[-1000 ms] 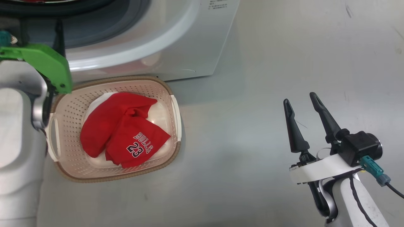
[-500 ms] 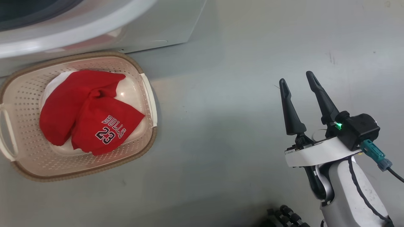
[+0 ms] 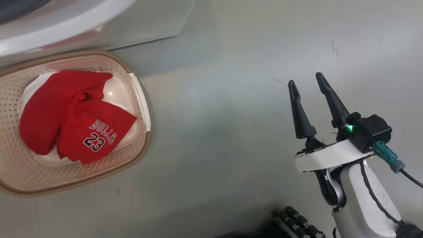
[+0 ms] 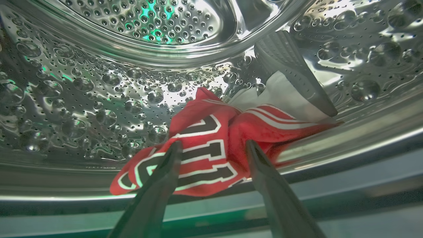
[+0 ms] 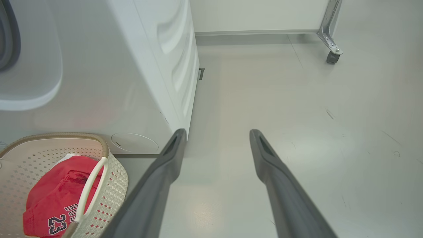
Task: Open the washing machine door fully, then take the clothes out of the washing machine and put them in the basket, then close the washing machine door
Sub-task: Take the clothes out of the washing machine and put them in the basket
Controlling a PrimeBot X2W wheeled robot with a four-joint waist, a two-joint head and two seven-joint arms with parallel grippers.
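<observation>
Pale grey floor (image 3: 231, 115) stretches out from the washing machine (image 3: 148, 23), whose white lower front corner sits at the upper left of the head view. The basket (image 3: 140, 99), cream and perforated with a brown rim, stands right against the foot of the washing machine. In it lies a red jersey (image 3: 66, 119) lettered "BULLS 23", crumpled over a bit of white fabric (image 3: 31, 89).

Inside the washing machine, the left wrist view looks into the steel drum (image 4: 82, 99). A second red jersey (image 4: 264, 125) with black-and-white lettering lies bunched on the drum's lower wall, near the front lip. White cloth (image 4: 281, 96) is tucked behind it against a grey ribbed paddle (image 4: 290, 62). The left gripper (image 4: 213, 143) reaches into the drum with its fingers spread wide, the tips at the near edge of that jersey, one on each side of the lettering. Whether they touch the cloth cannot be told.

The right gripper (image 3: 304, 79) hangs well apart from the washing machine, off its right side, over bare floor. Its fingers are wide and nothing is between them. Its own wrist view shows the machine's white side panel (image 5: 178, 66) and, beyond it, a caster wheel (image 5: 331, 57).
</observation>
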